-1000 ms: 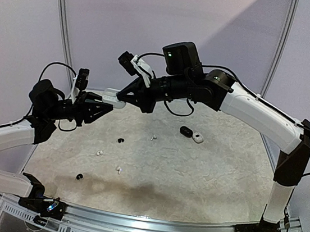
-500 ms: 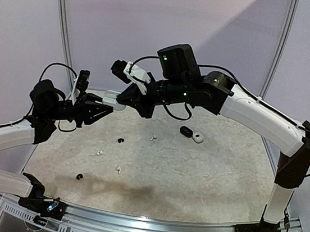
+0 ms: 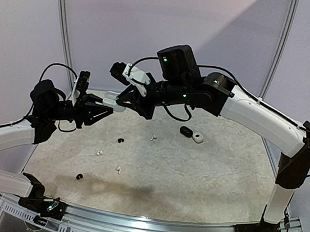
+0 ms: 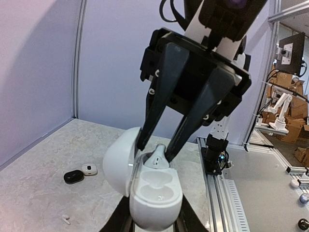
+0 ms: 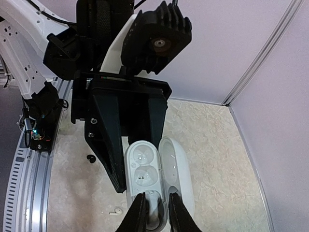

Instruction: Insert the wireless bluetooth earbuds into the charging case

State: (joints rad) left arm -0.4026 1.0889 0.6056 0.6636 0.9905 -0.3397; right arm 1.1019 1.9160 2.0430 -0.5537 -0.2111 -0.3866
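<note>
Grip is the starting point. The left gripper (image 4: 154, 220) is clenched on the lower body of the white pebble-shaped plastic charging case (image 4: 154, 200) and holds it aloft, with the hinged lid (image 4: 118, 162) swung open to one side. Just beyond its fingers the nearer socket (image 4: 155, 185) lies empty. A white short-stemmed plastic earbud (image 4: 158, 156) sits in the farther socket, its top standing above the edge, so it looks only partly seated.

The right gripper (image 4: 154, 151) reaches down from above, its dark fingers straddling that earbud. The jaws stand slightly apart, and I cannot tell whether they pinch the bud or have let it go.

Several things could go wrong here. If the bud is released while tilted, it may tip out. If it is pressed down crooked, its stem may jam. The finger nearest the lid could lever it shut or twist the smooth case in the left grip. A retreating fingertip could also drag the bud back out.

Far below both grippers is the pale mottled tabletop (image 3: 193, 171). A dropped bud would land there among strays such as the loose white earbud (image 3: 118, 169).
</note>
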